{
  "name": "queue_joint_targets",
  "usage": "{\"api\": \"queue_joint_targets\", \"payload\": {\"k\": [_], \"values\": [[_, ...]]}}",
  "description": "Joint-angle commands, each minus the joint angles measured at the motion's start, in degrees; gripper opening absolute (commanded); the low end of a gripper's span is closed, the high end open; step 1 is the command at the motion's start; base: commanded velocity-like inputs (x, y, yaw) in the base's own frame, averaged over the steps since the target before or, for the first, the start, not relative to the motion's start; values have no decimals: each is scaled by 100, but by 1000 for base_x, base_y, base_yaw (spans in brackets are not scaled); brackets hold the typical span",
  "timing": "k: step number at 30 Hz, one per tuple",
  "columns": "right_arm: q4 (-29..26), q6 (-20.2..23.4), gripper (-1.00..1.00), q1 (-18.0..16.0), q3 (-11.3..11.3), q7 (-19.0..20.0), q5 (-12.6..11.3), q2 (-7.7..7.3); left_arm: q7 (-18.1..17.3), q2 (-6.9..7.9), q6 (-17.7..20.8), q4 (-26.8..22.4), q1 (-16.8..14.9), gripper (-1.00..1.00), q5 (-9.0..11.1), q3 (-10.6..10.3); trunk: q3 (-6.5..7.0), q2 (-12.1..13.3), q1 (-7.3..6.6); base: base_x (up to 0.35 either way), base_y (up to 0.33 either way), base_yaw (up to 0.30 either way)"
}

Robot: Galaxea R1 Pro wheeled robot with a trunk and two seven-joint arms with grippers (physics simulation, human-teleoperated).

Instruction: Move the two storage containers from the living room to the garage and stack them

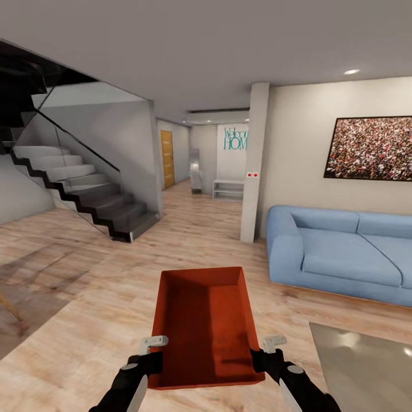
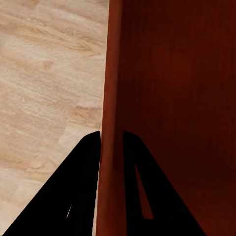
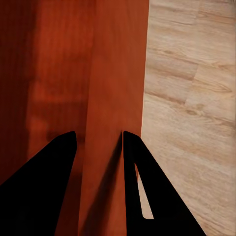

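Note:
One orange-red open-top storage container [image 1: 206,326] hangs in front of me above the light wood plank floor [image 1: 103,320] of the living room. My left gripper [image 1: 153,349] is shut on its left wall [image 2: 110,98], one black finger [image 2: 73,191] outside and one inside. On the opposite side, my right gripper [image 1: 264,350] is shut on the right wall [image 3: 115,98] in the same way. The bin is empty. The second container is out of view.
A blue sofa [image 1: 343,252] stands at the right, with a grey coffee table [image 1: 366,366] corner at the lower right. A white pillar [image 1: 254,166] rises ahead. A dark staircase [image 1: 86,194] fills the left. A hallway with a wooden door [image 1: 166,159] opens straight ahead.

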Motion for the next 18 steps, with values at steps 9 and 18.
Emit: {"api": "queue_joint_targets", "payload": {"k": [9,18], "values": [[-4,26,-100,2,-42,261,-52,29,72,0,-58,-20,-1,-100,-164,30,-2,-4,5,325,0,0],[-4,26,-100,4,-35,261,-52,29,75,0,-58,-20,-1,-100,-155,30,-2,-4,5,325,0,0]]}}
